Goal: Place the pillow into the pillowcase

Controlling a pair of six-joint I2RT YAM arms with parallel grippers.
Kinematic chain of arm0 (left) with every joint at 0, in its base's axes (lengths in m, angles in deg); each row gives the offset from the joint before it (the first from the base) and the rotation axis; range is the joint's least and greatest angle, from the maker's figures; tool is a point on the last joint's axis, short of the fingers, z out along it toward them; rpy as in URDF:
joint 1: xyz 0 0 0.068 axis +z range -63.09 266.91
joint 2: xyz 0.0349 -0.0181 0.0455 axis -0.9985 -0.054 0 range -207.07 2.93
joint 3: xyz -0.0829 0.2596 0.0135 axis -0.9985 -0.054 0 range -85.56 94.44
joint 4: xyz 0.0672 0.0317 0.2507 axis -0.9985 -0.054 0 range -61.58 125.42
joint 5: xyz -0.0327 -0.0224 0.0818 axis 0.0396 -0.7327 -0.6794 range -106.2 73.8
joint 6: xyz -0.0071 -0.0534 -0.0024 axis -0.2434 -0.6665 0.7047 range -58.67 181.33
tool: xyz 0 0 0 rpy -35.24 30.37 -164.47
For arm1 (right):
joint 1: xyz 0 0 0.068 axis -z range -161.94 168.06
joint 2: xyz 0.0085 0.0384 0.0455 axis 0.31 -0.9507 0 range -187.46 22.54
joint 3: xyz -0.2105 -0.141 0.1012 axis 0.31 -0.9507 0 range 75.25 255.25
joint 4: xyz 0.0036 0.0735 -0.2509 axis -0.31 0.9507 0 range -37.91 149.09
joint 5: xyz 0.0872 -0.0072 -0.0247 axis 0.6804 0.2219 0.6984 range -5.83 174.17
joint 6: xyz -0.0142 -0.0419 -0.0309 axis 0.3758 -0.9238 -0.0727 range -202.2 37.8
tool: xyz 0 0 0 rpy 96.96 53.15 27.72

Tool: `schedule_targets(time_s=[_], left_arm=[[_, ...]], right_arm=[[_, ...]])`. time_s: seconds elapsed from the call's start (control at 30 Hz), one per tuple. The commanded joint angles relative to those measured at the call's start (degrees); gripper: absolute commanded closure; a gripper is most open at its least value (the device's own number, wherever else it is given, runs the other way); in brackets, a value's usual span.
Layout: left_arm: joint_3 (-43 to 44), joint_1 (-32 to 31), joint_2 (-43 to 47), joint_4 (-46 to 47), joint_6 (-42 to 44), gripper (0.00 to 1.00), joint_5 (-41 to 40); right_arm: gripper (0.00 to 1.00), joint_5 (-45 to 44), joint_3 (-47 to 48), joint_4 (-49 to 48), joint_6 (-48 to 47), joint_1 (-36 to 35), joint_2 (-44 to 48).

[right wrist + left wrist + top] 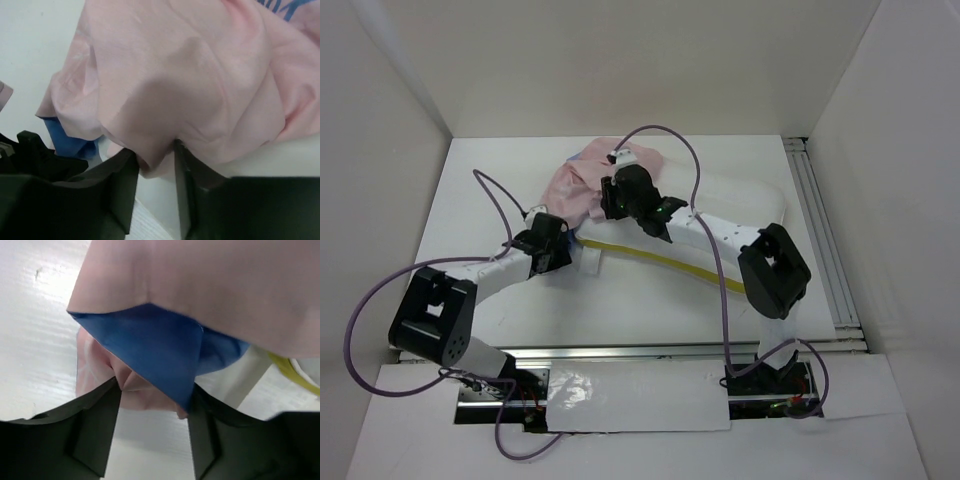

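The pillowcase (575, 185) lies bunched at the back centre, pink side out, with some blue showing. The white pillow (740, 200) with its yellow edge seam lies to its right and partly under the right arm. My left gripper (563, 250) is at the pillowcase's near left edge. In the left wrist view its jaws (155, 395) close on a bunch of pink and blue pillowcase (200, 285), and the pillow's yellow seam (295, 372) shows at the right. My right gripper (612, 197) sits over the pillowcase. In the right wrist view it (156, 155) pinches a fold of pink pillowcase (190, 75).
White walls enclose the table on three sides. A metal rail (820, 230) runs along the right edge, and another runs along the front by the arm bases. Purple cables (490, 190) loop above both arms.
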Motion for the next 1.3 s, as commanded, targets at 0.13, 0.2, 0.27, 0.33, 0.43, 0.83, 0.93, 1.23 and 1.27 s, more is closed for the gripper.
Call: schedule_targets(time_s=[0.13, 0.2, 0.27, 0.33, 0.43, 0.83, 0.93, 1.23, 1.27], left_arm=[[8.1, 1.9, -5.5, -1.7, -1.4, 0.72, -5.2], [9.3, 2.5, -6.3, -2.3, -1.4, 1.0, -5.2], [9.9, 3.1, -6.3, -3.3, -1.4, 1.0, -5.7], [10.6, 3.1, -4.3, -4.3, -1.9, 1.0, -7.9], [13.5, 3.7, 0.1, -8.6, -2.0, 1.0, -12.4], [46.1, 16.5, 10.9, -25.6, 2.4, 1.0, -25.4], [54.2, 19.0, 13.2, -25.6, 5.3, 1.0, -23.7], [70.0, 20.4, 16.4, -25.0, 14.9, 1.0, -23.1], [70.0, 20.4, 17.2, -24.0, 14.9, 1.0, -21.6]], right_arm=[[1.0, 5.2, 6.5, -1.6, 0.8, 2.5, -5.6], [1.0, 5.2, 7.4, -0.8, 0.2, 3.1, -6.1], [1.0, 5.2, 5.5, -2.7, -0.6, 3.6, -4.4], [1.0, 3.6, 3.5, -5.5, -1.9, 3.6, -0.9], [1.0, 1.4, 2.9, -5.5, -4.5, 4.8, 3.9], [1.0, -1.8, 17.6, 1.6, -18.3, 18.3, 26.4], [1.0, -2.9, 20.6, 3.5, -19.9, 21.0, 31.9], [1.0, -10.2, 28.2, 5.1, -28.4, 22.5, 40.9], [1.0, -10.2, 28.2, 6.2, -28.4, 22.5, 40.9]])
